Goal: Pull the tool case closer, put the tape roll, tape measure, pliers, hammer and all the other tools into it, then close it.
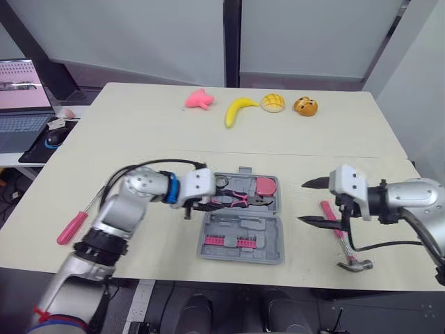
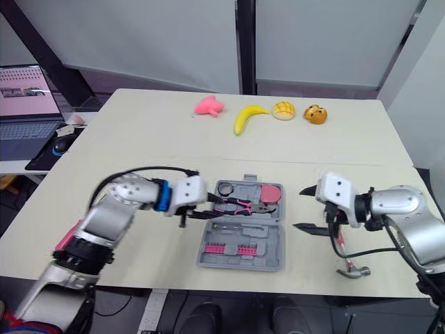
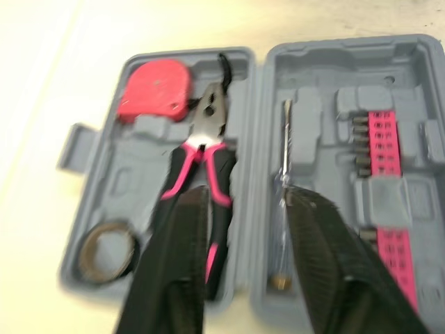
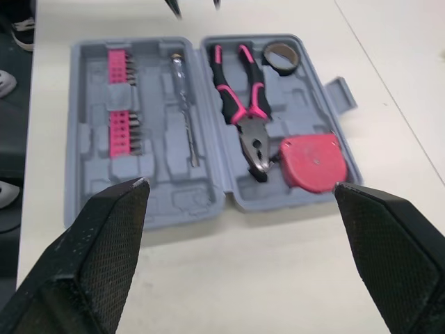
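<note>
At the table's right side, our right gripper [image 1: 302, 202] hangs wide open beside the hammer [image 1: 345, 252], head toward us, right of the tool case [image 1: 277, 250]; our left gripper [image 3: 248, 198], unclenched, hovers over the case.

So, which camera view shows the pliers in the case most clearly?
The right wrist view: the pliers lie whole and uncovered in the tool case. In the left wrist view a finger of the left hand hides one handle's end. In the eye views they are small, next to that hand.
</note>
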Controlling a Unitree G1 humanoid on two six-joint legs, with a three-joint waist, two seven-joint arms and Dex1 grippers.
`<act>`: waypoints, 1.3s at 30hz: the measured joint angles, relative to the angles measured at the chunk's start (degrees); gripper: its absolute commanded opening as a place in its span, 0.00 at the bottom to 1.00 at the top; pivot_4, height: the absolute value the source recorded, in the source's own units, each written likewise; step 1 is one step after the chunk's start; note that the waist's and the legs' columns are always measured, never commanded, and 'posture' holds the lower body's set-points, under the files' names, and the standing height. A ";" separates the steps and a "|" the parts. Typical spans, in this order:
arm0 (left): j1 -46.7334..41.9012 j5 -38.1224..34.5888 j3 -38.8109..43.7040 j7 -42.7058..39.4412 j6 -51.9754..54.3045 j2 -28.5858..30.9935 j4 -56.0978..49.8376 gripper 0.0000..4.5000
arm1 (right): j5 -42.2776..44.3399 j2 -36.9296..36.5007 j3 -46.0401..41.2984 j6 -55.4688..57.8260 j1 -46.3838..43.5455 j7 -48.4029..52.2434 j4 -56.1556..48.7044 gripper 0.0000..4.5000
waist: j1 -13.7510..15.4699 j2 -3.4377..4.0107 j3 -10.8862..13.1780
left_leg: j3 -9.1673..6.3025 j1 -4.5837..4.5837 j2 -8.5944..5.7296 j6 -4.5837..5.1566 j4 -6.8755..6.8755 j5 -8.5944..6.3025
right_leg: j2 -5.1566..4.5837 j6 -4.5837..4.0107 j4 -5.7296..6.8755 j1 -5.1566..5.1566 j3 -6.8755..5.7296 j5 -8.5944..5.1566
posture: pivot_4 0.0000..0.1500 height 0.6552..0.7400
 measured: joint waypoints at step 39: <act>4.48 -7.19 27.42 -4.92 -11.58 30.19 66.85 1.00 | 4.62 -6.86 -20.55 -4.77 14.45 7.03 23.65 1.00 | -1.18 0.10 0.08 | 0.10 0.03 0.06 0.00 -0.09 -0.01 | 0.02 0.23 0.08 -0.08 0.01 -0.20 | 1.00 1.00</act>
